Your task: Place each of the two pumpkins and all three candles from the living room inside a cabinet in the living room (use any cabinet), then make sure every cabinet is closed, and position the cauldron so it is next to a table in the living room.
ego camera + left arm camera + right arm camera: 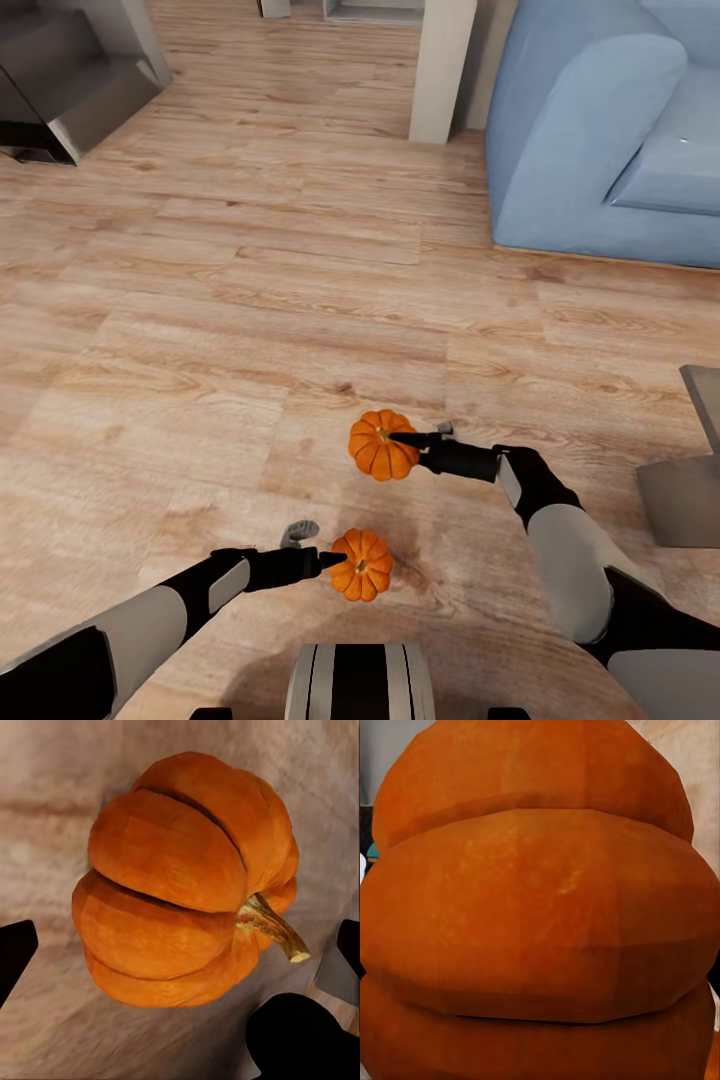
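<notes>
You've got a pumpkin in your right claw right now. Your left gripper is open by the nearer pumpkin, which rests just ahead of the robot's base on the wood floor. In the left wrist view that pumpkin sits between the two dark fingertips, stem pointing off to one side, blurry floorboards behind it, and it's resting on them, not lifted. Your right gripper is closed on the other pumpkin, a bit further out and slightly to the right of the first one; one finger lies across the top near the stem. In the right wrist view the pumpkin is so close that it's nearly all orange ribs. The two pumpkins are near each other but not touching. Around you: a blue sofa ahead on the right, a pale pillar next to it, a dark grey unit up at the far left, and a grey piece of furniture at the right edge.
</notes>
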